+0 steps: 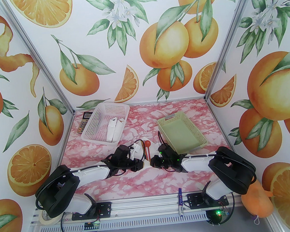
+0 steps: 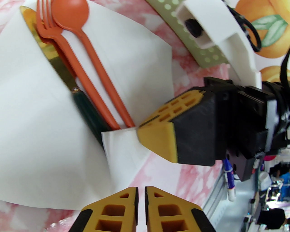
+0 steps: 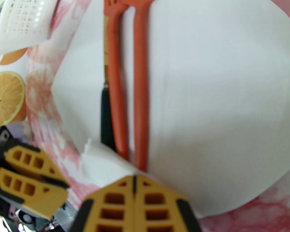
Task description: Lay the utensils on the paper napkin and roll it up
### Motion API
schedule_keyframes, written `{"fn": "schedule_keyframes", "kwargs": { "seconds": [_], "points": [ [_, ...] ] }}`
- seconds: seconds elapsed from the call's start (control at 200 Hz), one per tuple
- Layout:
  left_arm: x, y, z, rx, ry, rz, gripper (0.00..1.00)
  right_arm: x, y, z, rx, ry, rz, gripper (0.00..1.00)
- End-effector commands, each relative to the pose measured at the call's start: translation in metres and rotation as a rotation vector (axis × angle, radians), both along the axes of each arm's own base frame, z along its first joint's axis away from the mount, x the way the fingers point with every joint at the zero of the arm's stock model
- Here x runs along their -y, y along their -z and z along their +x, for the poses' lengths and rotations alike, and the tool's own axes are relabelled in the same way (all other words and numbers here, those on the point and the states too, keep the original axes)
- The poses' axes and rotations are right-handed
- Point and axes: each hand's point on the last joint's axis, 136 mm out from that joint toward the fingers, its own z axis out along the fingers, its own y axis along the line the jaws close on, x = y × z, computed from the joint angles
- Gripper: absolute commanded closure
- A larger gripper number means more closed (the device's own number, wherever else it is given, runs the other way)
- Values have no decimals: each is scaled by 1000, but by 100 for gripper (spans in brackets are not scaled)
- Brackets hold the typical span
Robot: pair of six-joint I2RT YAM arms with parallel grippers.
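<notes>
Pink marbled tabletop [image 1: 141, 182] is being covered by the paper napkin [image 2: 34, 113], on which the 3 utensils [image 2: 96, 63] are being kept side by side, heads away from the arms. Its folded near corner, over the handle ends, is being pinched by the right gripper [image 2: 141, 129], fingers pressed together. Just beside it, the left gripper [image 2: 141, 190] is being held with fingers almost together, 1 thin slit between. A green basket [image 1: 181, 132] is being kept beyond, rightward.
</notes>
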Motion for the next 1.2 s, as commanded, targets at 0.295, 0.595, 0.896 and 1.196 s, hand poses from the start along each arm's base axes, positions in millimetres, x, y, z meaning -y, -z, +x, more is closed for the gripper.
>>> {"fn": "schedule_keyframes", "kwargs": {
  "seconds": [0.295, 0.595, 0.896, 1.196],
  "points": [
    [7, 21, -3, -16, 31, 37, 89, 2, 6, 0, 3, -3, -37, 100],
    [1, 32, 7, 9, 12, 99, 89, 3, 6, 0, 2, -6, -38, 100],
    [5, 28, 14, 17, -1, 73, 89, 2, 4, 1, 7, -13, -47, 100],
    [3, 23, 20, 33, -11, 78, 89, 4, 5, -1, 2, -13, -59, 100]
  ]
}}
